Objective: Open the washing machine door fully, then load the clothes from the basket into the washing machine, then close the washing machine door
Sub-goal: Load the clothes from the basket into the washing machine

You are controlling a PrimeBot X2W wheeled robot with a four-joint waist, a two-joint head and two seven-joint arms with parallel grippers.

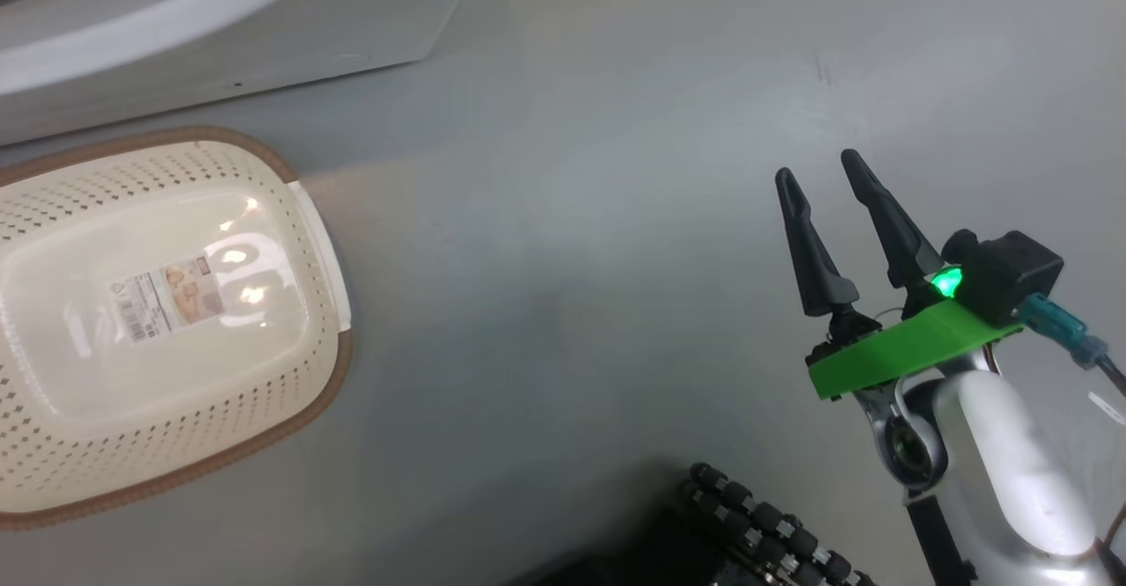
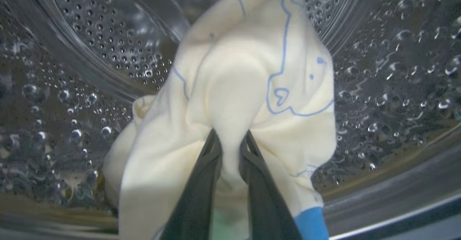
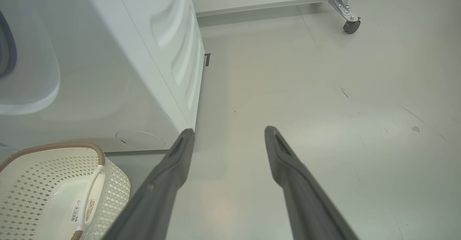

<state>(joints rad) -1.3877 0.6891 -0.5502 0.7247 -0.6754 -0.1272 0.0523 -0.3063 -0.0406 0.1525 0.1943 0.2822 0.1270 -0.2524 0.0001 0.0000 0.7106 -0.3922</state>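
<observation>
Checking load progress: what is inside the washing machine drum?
One cream garment with blue bear lines, pinched by the left gripper's fingers. The drum floor under it is covered, so other clothes there cannot be seen.

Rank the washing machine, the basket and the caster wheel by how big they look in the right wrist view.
1. washing machine, cut off by the picture's edges.
2. basket, cut off at the bottom corner.
3. caster wheel, which stands far off, so its small look is partly distance.
</observation>
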